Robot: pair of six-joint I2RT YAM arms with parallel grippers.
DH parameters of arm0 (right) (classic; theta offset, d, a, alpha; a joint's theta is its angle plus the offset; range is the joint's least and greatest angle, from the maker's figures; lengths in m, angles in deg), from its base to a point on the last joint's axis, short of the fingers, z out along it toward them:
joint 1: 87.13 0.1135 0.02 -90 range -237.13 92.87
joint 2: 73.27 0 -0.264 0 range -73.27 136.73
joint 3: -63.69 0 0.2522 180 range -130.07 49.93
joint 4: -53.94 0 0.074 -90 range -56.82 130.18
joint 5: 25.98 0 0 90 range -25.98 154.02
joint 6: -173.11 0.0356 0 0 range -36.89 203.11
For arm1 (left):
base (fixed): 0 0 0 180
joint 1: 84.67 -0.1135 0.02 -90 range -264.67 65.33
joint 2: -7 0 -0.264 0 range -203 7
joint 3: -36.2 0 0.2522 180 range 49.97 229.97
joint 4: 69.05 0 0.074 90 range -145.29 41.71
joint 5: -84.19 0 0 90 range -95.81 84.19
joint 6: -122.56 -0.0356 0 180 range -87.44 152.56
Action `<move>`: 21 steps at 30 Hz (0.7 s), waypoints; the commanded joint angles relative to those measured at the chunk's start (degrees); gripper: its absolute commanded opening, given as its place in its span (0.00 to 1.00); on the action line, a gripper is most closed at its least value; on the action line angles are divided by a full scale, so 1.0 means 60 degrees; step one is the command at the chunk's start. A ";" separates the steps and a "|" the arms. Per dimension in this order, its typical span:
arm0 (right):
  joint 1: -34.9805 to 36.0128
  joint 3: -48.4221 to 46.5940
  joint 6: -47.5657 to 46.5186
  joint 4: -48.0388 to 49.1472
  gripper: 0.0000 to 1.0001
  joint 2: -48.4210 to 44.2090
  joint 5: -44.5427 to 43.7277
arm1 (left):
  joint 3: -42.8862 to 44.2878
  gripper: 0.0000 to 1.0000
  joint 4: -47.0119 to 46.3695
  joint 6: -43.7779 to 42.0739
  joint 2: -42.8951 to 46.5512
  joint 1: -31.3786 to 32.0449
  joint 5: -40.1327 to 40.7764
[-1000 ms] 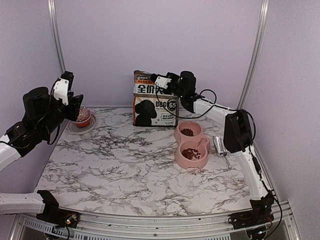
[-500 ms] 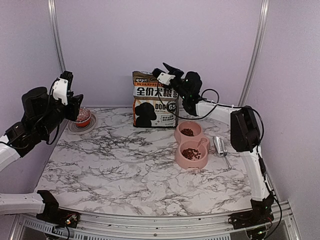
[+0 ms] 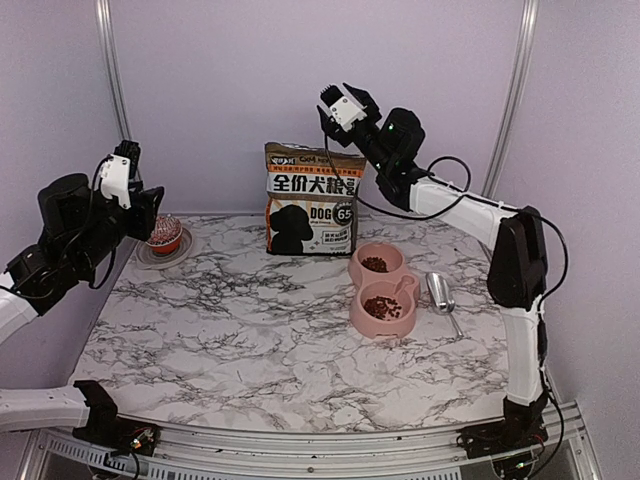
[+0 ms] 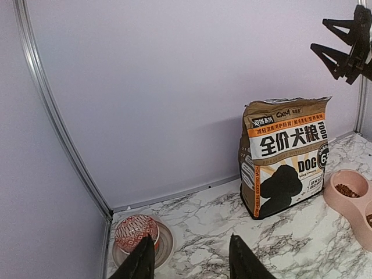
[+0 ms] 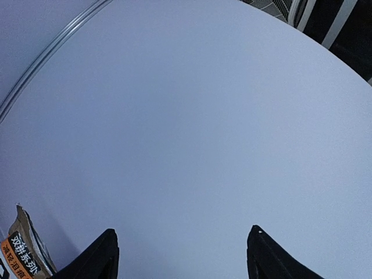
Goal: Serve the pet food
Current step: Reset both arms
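Kibble is already sitting in both wells of the pink double bowl on the tabletop, so the right hand is hovering open and empty above the upright dog-food bag. The left hand is idling open.

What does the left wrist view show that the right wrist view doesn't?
Only the left wrist view: the marble table, the mesh ball on its dish, the pink bowl holding kibble, and the right gripper raised in the air, empty. Only the right wrist view: that gripper's own fingers up close, spread against blank wall, plus dark framing top right. Both: the purple wall and the pet food bag, whole and upright in the left wrist view, just a top corner in the right.
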 commanded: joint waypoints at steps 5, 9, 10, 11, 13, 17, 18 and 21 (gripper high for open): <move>-0.0157 0.1500 0.4321 -0.2794 0.88 -0.2666 -0.2315 | 0.0037 0.81 -0.0276 0.0291 0.0124 -0.0147 0.0002; -0.0691 0.3132 0.6431 -0.4541 0.96 -0.4016 -0.2821 | 0.0053 0.99 -0.0269 0.0347 0.0055 -0.0219 0.0178; -0.0735 0.3866 0.6779 -0.4594 0.96 -0.4481 -0.2991 | 0.0053 0.99 -0.0258 0.0352 0.0037 -0.0214 0.0250; -0.0754 0.4626 0.6968 -0.4520 0.96 -0.4964 -0.3258 | 0.0053 0.99 -0.0268 0.0338 0.0009 -0.0233 0.0308; -0.0756 0.6051 0.7308 -0.4460 0.97 -0.5830 -0.3602 | 0.0053 0.99 -0.0273 0.0330 -0.0046 -0.0263 0.0399; -0.0736 0.8269 0.7777 -0.4559 1.00 -0.7265 -0.3733 | 0.0024 0.99 -0.0313 0.0282 -0.0189 -0.0305 0.0481; -0.0739 0.8670 0.7861 -0.4544 1.00 -0.7543 -0.3735 | 0.0011 0.99 -0.0313 0.0272 -0.0219 -0.0322 0.0482; -0.0728 0.9386 0.7988 -0.4693 1.00 -0.8114 -0.3713 | 0.0002 0.99 -0.0324 0.0272 -0.0246 -0.0343 0.0479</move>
